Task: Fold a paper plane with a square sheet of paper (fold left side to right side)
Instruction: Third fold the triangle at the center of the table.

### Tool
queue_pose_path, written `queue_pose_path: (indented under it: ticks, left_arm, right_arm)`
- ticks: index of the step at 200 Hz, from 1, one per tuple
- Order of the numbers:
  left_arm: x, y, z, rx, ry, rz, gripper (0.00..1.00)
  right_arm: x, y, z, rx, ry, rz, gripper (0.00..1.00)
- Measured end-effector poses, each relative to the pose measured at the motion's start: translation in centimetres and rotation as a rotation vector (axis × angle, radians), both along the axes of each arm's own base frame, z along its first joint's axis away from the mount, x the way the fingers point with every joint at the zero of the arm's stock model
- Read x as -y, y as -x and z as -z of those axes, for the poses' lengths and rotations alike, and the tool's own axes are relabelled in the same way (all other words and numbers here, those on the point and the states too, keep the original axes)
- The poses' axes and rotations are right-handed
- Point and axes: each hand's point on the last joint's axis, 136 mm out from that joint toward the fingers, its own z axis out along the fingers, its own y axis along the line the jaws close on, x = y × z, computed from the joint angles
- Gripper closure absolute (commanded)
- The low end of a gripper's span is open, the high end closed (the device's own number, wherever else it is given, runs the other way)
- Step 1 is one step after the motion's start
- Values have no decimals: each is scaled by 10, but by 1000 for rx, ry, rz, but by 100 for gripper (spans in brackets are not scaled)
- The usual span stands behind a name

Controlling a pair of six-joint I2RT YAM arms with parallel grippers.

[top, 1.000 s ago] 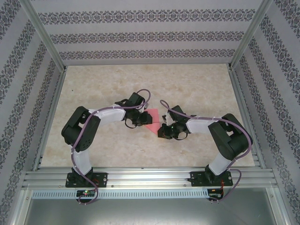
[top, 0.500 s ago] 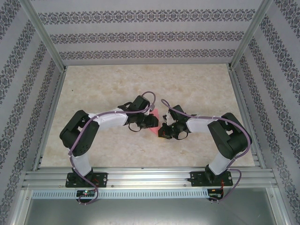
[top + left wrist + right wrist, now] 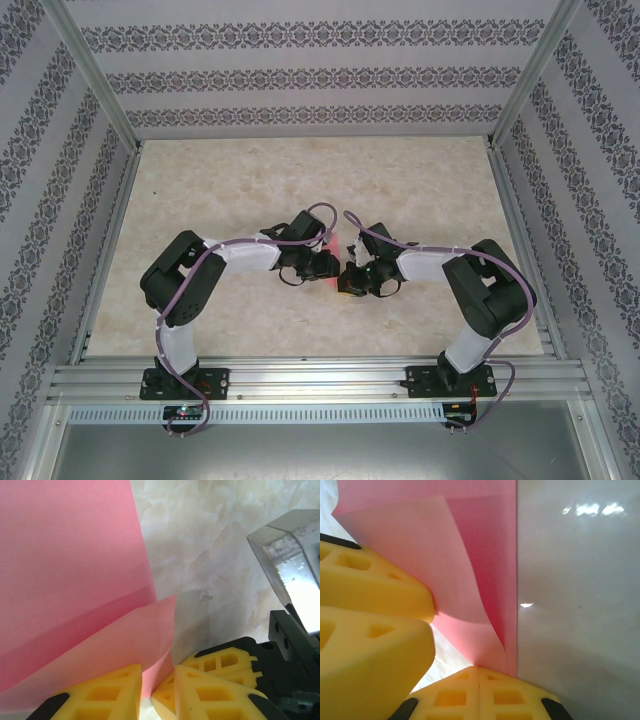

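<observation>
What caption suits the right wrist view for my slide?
Right hand shut on the curled pink paper.

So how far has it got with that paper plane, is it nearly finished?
Early days. Done: one side of the square sheet of paper is lifted and curling over the rest, not yet flat. In hand: the right gripper pinches its edge, the left gripper part open beside it. To do: laying it flat, creasing, and every later fold; no plane shape yet.
</observation>
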Motion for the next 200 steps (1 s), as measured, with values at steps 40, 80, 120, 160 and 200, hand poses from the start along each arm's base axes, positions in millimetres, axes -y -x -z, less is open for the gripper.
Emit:
queue_pose_path:
  ticks: [40, 80, 120, 160, 200]
  left_arm:
    - [-4, -6, 12, -2, -33, -19, 75]
    - [-7, -9, 14, -14, -26, -27, 75]
    - [-12, -14, 14, -23, -12, -31, 74]
    - [-29, -27, 13, -10, -10, -51, 73]
    - [-57, -50, 13, 2, -14, -102, 71]
  right_arm:
    - [0, 0, 0, -3, 5, 0, 96]
    - [0, 0, 0, -1, 6, -2, 96]
    - [1, -1, 0, -1, 11, -1, 96]
    - [-1, -5, 0, 10, 11, -1, 96]
    - [-1, -6, 0, 16, 13, 0, 96]
